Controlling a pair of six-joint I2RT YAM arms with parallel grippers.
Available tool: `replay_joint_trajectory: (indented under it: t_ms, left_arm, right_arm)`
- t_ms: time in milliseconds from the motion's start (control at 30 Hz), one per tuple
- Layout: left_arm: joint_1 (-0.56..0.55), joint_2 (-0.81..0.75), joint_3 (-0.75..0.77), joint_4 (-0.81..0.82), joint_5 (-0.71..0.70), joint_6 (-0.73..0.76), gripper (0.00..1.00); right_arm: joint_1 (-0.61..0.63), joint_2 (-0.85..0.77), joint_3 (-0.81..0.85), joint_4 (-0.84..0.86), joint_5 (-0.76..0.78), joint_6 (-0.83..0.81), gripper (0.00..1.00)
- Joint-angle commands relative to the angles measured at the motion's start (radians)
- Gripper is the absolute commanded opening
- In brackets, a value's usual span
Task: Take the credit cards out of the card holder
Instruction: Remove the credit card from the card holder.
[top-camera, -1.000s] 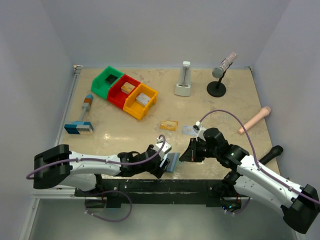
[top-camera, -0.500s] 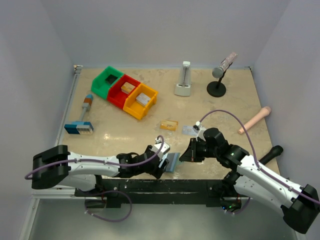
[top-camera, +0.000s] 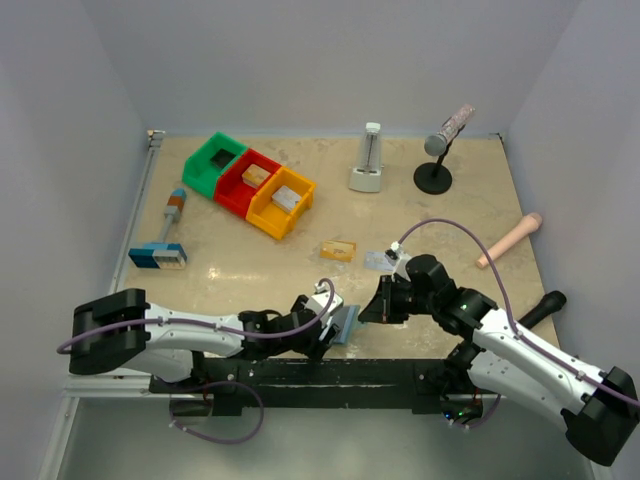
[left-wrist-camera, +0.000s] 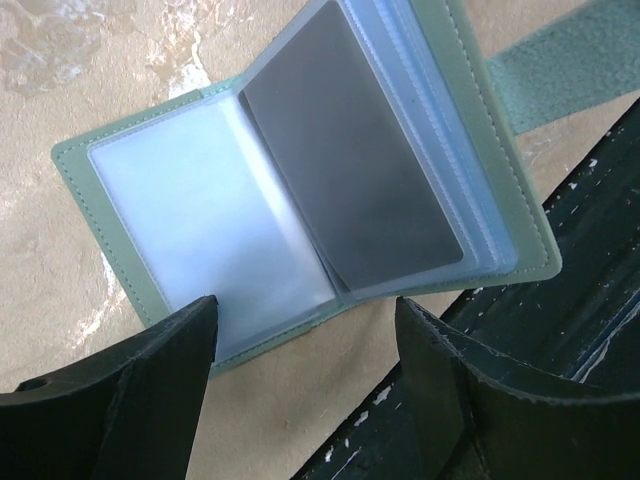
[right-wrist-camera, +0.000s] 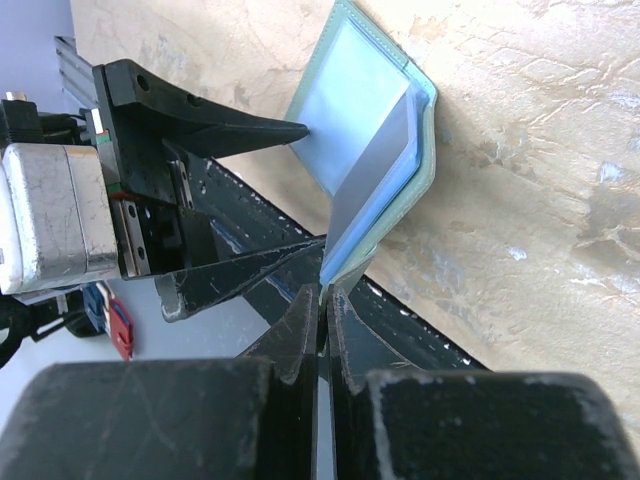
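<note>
The card holder (top-camera: 346, 324) lies spread open at the near edge of the desk (top-camera: 230, 272), between the two arms, with one panel flat and the other tilted up. The left jaws stand wide open, their fingers (left-wrist-camera: 140, 400) hanging over the holder's near edge without gripping it. The right jaws are pressed closed on the strap of the raised panel. A grey card (left-wrist-camera: 350, 170) sits in a clear sleeve on that side. Farther out on the desk lie an orange-gold card (top-camera: 338, 250) and, near it, a pale card (top-camera: 380, 262).
</note>
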Motion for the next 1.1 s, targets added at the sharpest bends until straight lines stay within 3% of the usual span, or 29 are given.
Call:
replay_joint_trajectory:
  t_ms: [0,633,1067]
  left_arm:
    - [-0.008,0.025,0.056,0.037,-0.034,0.014,0.76]
    - [-0.005,0.031,0.078,-0.068,-0.149,-0.075,0.76]
    - [-0.003,-0.001,0.071,-0.072,-0.168,-0.060,0.77]
  right_arm:
    - [0.004,-0.001,0.043,0.013,-0.019,-0.004,0.00]
    - [0.004,-0.010,0.028,0.017,-0.019,0.000,0.00]
    - [0.003,-0.019,0.009,0.000,-0.004,-0.011,0.00]
